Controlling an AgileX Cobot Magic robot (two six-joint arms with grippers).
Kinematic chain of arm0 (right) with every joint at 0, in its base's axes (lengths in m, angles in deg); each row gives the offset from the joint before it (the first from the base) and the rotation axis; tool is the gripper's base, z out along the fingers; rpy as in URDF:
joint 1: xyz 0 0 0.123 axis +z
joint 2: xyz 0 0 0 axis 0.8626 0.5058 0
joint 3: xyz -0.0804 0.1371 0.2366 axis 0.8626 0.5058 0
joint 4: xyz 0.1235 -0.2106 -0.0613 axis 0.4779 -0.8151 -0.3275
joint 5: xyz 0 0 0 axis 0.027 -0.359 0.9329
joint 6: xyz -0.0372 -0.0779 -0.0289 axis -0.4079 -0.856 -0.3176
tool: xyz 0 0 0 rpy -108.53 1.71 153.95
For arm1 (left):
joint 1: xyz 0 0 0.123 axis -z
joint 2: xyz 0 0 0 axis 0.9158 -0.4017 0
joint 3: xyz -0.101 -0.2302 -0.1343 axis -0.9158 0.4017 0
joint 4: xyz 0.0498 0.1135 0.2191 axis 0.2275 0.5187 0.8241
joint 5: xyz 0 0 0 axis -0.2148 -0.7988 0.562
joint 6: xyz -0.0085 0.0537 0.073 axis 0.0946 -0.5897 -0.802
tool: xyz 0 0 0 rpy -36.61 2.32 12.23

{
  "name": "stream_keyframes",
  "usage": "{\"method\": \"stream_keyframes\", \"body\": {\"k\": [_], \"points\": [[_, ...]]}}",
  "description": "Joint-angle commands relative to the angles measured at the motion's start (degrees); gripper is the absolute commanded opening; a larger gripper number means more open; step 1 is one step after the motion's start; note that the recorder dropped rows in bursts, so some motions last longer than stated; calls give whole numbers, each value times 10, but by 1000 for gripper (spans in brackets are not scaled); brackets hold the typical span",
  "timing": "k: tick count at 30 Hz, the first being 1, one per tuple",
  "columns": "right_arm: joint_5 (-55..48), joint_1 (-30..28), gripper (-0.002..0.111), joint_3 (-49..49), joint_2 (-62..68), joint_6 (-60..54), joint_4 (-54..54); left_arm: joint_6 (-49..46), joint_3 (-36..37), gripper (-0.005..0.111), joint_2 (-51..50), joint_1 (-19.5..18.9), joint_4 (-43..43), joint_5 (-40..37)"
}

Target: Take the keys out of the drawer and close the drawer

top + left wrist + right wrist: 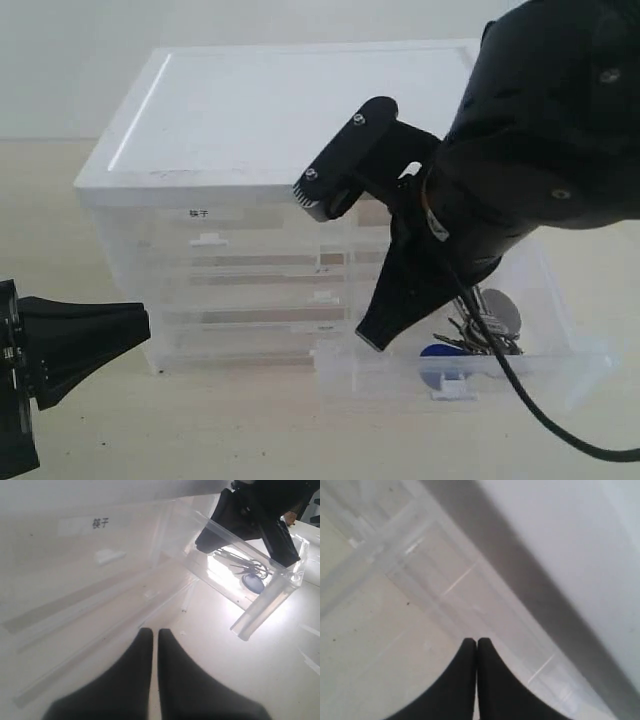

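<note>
Right gripper point(372, 338) fills the foreground: jaws pressed together, nothing between them, tips pointing down at the open drawer point(560, 372), near the keys point(485, 335). Keys lie on the drawer floor, blue tag point(438, 356) toward the front wall, grey disc point(500, 308) behind. Drawer stands out from the storage cabinet point(250, 110). Left gripper point(110, 328) closed too, empty, low beside the cabinet front.

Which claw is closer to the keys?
Right. The right gripper hangs at the open drawer beside the keys; the left gripper sits off by the cabinet's far side.
</note>
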Motion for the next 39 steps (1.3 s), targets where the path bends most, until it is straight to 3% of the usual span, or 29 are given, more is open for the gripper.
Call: {"method": "stream_keyframes", "body": {"k": [1, 6, 11, 12, 15, 20, 27, 32, 35, 37, 39], "points": [[38, 9, 0, 4, -7, 28, -16, 4, 0, 5, -4, -1, -3, 6], [17, 9, 0, 4, -85, 48, -17, 4, 0, 5, -4, -1, -4, 6], [-125, 6, 1, 4, -88, -41, 59, 6, 0, 5, -4, -1, -8, 6], [-125, 6, 6, 4, -85, -43, 67, 6, 0, 5, -4, -1, -8, 6], [-145, 6, 37, 4, -77, -66, 84, 7, 0, 5, -4, -1, -8, 6], [-151, 6, 27, 4, -67, -69, 86, 14, 0, 5, -4, -1, -8, 6], [-155, 6, 49, 4, 8, -74, 81, 22, 0, 5, -4, -1, -11, 6], [-145, 6, 46, 0, 25, -67, 71, 30, 0, 5, -4, -1, -12, 6], [-148, 6, 25, -5, 22, -49, 33, 31, 0, 5, -4, -1, -12, 6], [-140, 6, 5, -5, 22, -13, -12, 35, 0, 5, -4, -1, -12, 6], [-135, 6, 1, -9, 22, 8, -43, 36, 0, 5, -4, -1, -12, 6]]}}
